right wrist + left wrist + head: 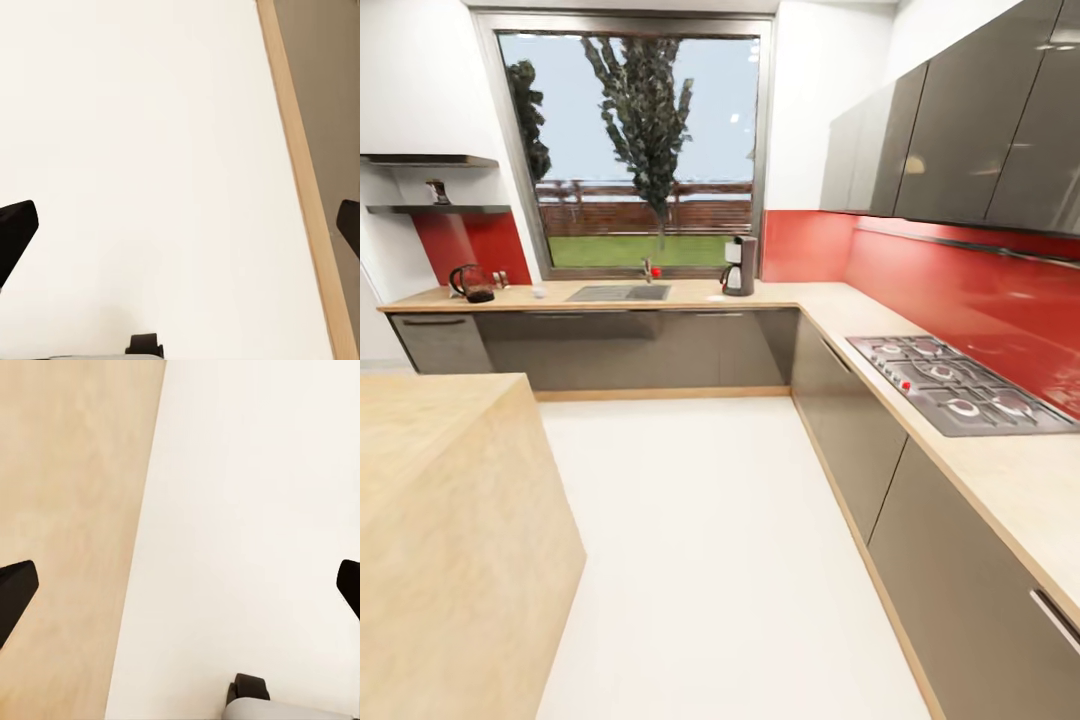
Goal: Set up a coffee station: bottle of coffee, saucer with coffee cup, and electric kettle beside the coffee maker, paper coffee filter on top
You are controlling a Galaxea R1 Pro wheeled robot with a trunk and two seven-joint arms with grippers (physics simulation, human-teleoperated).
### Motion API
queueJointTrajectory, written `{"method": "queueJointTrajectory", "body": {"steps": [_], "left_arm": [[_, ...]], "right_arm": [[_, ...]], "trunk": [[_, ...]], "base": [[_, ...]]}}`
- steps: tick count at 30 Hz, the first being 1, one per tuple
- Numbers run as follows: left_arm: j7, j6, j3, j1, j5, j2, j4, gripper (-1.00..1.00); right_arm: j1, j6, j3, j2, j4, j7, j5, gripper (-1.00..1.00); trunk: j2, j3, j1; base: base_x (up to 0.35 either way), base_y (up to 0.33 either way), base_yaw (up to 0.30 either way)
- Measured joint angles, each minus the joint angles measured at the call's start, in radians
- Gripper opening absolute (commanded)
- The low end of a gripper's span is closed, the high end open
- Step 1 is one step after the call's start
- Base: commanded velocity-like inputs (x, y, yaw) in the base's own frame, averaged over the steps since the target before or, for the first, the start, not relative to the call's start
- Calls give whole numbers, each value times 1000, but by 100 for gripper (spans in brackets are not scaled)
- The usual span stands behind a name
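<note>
Countertop point(690, 294), one coffee maker point(739, 266), one kettle point(472, 283), one sink point(619, 293).

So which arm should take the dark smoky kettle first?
Probably left: the dark smoky kettle sits far left on the light wooden countertop. Both grippers, left and right, are open and empty.

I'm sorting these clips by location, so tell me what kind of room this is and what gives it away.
A home kitchen, rendered in simulation. The signs: an L-shaped kitchen countertop over grey cabinets with a steel sink under the window, a gas hob against the red backsplash, and a coffee maker and electric kettle standing out.
</note>
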Motion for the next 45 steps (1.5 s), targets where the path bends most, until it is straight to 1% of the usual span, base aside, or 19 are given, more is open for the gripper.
{"method": "queueJointTrajectory", "body": {"steps": [24, 45], "left_arm": [[0, 0, 2, 0, 1, 0, 0, 100], [-1, 0, 0, 0, 0, 0, 1, 100]], "right_arm": [[0, 1, 0, -3, 0, 3, -1, 100], [0, 2, 0, -3, 0, 1, -1, 100]], "trunk": [[0, 0, 0], [0, 0, 0]], "base": [[339, 96, 0], [339, 8, 0]]}}
